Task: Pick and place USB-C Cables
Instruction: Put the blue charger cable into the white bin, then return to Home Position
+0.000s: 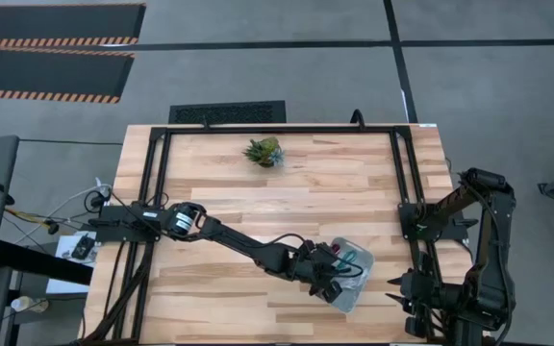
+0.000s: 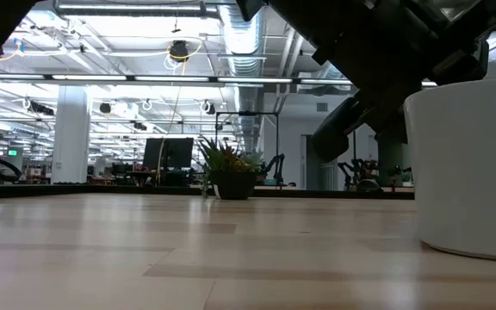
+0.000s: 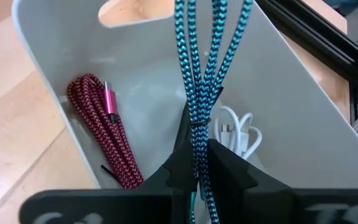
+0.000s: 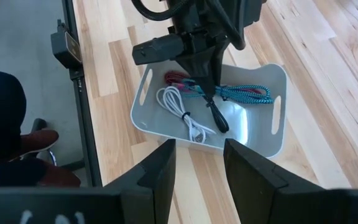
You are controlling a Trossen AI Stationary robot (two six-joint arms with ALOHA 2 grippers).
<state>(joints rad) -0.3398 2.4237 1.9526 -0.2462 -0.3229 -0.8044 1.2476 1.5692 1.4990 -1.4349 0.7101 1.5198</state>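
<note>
My left gripper (image 3: 197,134) reaches into the pale tray (image 3: 73,56) near the table's near right part (image 1: 346,303) and is shut on the teal-blue cable (image 3: 197,62). The maroon-red cable (image 3: 98,130) and the white cable (image 3: 238,130) lie on the tray floor, one on either side of the fingers. The right wrist view shows all three (image 4: 244,93) (image 4: 174,78) (image 4: 179,109), plus a dark loop (image 4: 218,119) under the gripper that may be the black cable. My right gripper (image 4: 194,168) waits open at the table's right edge, facing the tray. My left gripper pinches the teal-blue cable bundle between its two fingers, several strands together (image 3: 199,112). The fingers (image 4: 207,87) come from above, slanting down into the tray. The strands run on past the fingertips across the tray (image 4: 253,94); whether they rest on its floor I cannot tell.
A small green spiky plant (image 1: 264,152) stands near the table's far edge, also in the low view (image 2: 229,176). The tray's white wall (image 2: 472,172) fills the low view's right side. Black frame rails (image 1: 158,183) run along the table's left and right sides. Bare wood lies between.
</note>
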